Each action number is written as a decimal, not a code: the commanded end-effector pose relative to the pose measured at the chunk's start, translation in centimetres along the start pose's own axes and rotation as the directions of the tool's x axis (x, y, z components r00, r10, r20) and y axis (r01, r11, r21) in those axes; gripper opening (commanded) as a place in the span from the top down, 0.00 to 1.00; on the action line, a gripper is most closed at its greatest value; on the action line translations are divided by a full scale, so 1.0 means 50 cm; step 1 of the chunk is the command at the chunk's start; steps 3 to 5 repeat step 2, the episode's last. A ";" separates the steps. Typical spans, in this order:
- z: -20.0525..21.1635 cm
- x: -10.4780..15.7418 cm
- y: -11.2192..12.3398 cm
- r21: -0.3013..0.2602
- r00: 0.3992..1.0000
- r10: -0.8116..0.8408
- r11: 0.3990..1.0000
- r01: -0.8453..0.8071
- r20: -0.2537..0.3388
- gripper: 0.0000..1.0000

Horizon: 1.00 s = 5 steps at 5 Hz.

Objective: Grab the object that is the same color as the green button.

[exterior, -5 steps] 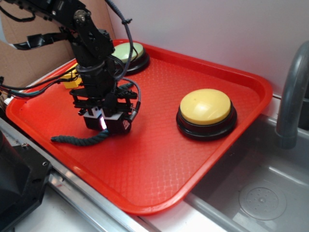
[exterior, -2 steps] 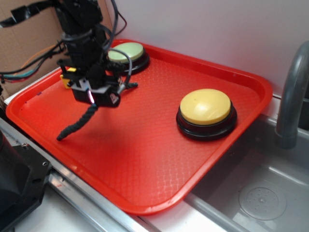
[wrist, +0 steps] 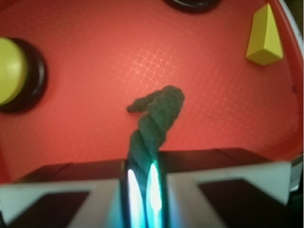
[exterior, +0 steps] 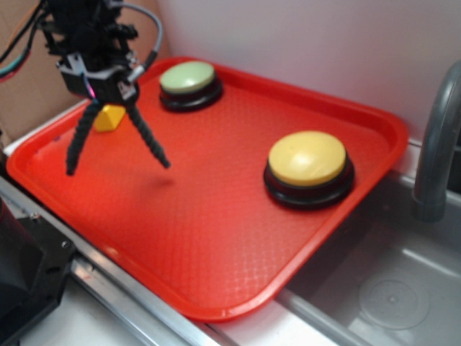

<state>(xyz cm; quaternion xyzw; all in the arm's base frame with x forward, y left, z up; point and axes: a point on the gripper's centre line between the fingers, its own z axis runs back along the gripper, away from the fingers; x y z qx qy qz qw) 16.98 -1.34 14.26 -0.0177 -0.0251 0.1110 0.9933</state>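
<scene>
From the exterior view, the gripper is hanging above the left end of the red tray, clear of its floor, and the dark green rope is dangling from it in two limp ends — one toward the tray's near-left rim, the other toward the tray's middle. Neither end seems to be touching the tray; a faint shadow is lying below the inner end. The green button is sitting near the far rim, just beside the arm, the yellow button well apart to the right, and the yellow wedge behind the rope.

From the wrist view, the fingers are standing nearly closed, pinching the rope between them — the strand is rising out of the narrow gap and curling over the tray, with the wedge off in the upper right.

By my reading the grab itself is looking done and the lift is under way. The next move is calling only for a steady clamp, since a thin, floppy rope could slide out if the grip slackens.
</scene>
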 end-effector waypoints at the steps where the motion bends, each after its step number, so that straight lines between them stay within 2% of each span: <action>1: 0.075 0.013 0.029 -0.048 0.996 -0.086 0.995 0.086 0.004 1.00; 2: 0.072 0.010 0.034 0.005 0.999 -0.037 0.999 0.037 -0.003 1.00; 5: 0.072 0.010 0.034 0.005 0.999 -0.037 0.999 0.037 -0.003 1.00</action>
